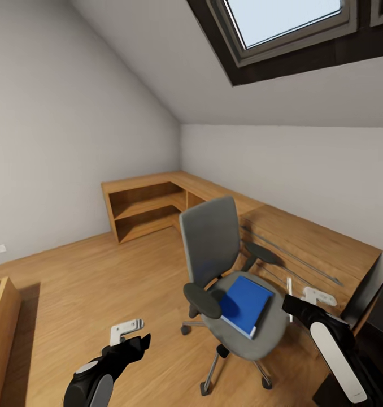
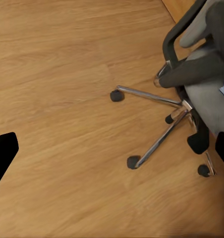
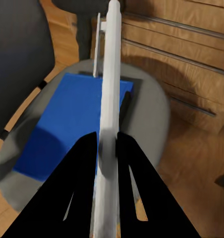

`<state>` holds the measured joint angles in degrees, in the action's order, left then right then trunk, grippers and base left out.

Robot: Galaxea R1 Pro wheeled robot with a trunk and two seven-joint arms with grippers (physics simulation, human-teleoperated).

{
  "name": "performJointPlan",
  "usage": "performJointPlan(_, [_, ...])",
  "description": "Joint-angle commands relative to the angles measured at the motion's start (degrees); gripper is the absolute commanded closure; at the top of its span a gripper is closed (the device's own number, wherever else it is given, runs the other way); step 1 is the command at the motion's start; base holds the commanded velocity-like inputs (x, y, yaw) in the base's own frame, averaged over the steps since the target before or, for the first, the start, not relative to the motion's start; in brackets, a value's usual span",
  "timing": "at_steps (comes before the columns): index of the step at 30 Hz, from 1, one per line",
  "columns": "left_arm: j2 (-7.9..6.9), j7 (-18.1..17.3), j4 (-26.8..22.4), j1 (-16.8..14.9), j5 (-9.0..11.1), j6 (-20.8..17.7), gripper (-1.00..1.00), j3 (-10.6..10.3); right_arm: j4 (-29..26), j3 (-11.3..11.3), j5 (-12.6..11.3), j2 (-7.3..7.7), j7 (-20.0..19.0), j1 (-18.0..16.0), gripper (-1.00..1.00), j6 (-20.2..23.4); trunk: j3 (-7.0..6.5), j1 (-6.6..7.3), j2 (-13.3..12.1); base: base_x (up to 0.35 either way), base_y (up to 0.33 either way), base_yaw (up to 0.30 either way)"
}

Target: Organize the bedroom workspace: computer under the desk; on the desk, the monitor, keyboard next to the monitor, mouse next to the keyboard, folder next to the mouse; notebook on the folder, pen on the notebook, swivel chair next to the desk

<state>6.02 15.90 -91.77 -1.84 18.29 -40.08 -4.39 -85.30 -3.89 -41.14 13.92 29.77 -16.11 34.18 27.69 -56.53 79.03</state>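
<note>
Upright, the pen (image 3: 110,89) stands clamped in the right fingers (image 3: 84,163).

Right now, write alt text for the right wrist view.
The right gripper is shut on a slim white pen, held above a bright blue folder lying on the grey seat of a swivel chair. Wooden drawer fronts stand behind.
</note>
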Motion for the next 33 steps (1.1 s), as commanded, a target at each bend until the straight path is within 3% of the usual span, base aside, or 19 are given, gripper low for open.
performJointPlan(1, [0.01,0.5,0.1,0.0,0.6,-0.2,-1.00,-0.1,-0.1,0.0,-0.6,0.05,0.5,-0.1,1.00,0.0,0.03,0.00,0.0,0.000,0.000,-0.247])
performJointPlan(5, [0.03,0.3,0.7,0.0,0.7,-0.2,-1.00,-0.3,0.0,0.4,-0.7,0.05,0.5,-0.1,1.00,0.0,-0.08,0.00,0.0,0.000,0.000,-0.256])
performJointPlan(13, [-0.12,0.5,1.7,0.0,0.6,-0.1,-1.00,-3.7,0.0,3.7,-0.7,0.05,0.5,-0.1,1.00,0.1,-0.30,0.00,0.0,0.079,-0.071,-0.268])
performJointPlan(33, [-0.14,0.8,1.9,0.0,0.5,-0.1,-1.00,-4.1,0.5,5.0,-0.5,0.21,0.5,-0.1,1.00,0.2,-0.74,0.00,0.0,0.206,-0.244,-0.253])
